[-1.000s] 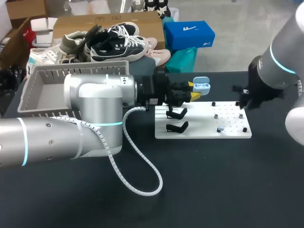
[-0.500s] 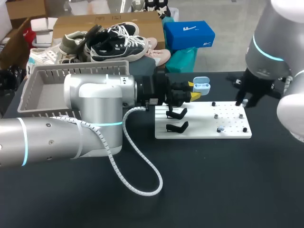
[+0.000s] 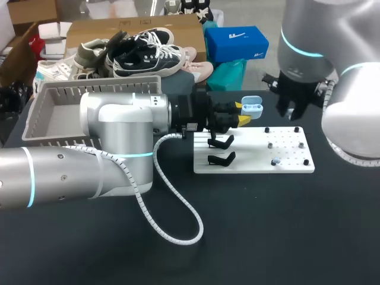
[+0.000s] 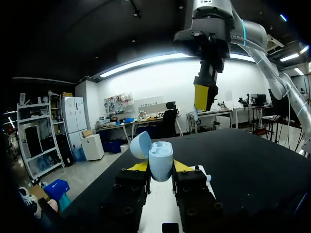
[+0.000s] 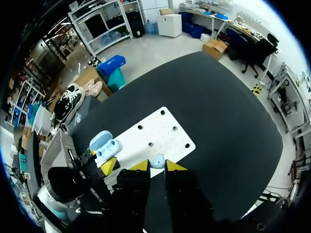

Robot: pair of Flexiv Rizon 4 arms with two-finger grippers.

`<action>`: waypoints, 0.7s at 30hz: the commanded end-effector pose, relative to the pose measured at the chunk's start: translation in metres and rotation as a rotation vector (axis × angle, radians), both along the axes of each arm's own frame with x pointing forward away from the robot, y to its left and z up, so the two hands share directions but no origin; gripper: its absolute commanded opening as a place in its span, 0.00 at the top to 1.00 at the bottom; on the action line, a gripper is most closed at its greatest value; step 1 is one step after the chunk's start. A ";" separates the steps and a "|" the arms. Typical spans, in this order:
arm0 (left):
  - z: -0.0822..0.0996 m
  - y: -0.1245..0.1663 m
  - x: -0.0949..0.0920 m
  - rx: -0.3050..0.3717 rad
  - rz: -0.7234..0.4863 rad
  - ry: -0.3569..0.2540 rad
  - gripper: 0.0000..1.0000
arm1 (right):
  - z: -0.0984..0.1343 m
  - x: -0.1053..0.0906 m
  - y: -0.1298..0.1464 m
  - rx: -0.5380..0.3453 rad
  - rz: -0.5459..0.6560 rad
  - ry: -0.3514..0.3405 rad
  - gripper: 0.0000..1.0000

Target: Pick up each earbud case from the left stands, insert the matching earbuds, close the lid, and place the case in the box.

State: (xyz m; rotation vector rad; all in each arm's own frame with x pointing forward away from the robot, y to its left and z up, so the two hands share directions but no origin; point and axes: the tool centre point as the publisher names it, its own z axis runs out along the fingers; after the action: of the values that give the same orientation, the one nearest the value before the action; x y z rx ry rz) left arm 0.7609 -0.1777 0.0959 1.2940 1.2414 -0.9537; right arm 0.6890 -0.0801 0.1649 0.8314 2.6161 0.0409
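Right gripper (image 5: pixel 157 166), pinched on a small pale earbud (image 5: pixel 157 160), has swung from the white perforated board's (image 3: pixel 252 157) far end toward the open pale-blue plastic earbud case (image 4: pixel 160 159). Left gripper (image 4: pixel 159 168) clamps the case above the board. Insertion likely next.

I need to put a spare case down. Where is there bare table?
The widest bare patch is the table on the near side of the white board, right of the cable loop. The board's left end is crowded: two black stands, and the left gripper holding the open case by them.
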 end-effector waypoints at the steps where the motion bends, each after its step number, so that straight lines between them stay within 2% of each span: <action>1: -0.001 0.000 0.001 -0.003 -0.001 -0.002 1.00 | 0.006 0.009 0.010 0.001 -0.013 0.007 1.00; 12: -0.001 0.000 0.001 -0.003 -0.001 -0.002 1.00 | 0.017 0.037 0.037 0.010 -0.059 -0.052 1.00; 21: -0.001 0.000 0.001 -0.003 -0.001 -0.002 1.00 | 0.010 0.051 0.050 -0.019 -0.054 -0.048 1.00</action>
State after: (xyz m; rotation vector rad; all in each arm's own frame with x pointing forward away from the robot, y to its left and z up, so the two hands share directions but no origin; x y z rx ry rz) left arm 0.7609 -0.1777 0.0959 1.2940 1.2414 -0.9537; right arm 0.7308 -0.0352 0.1805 0.8811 2.5306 0.0404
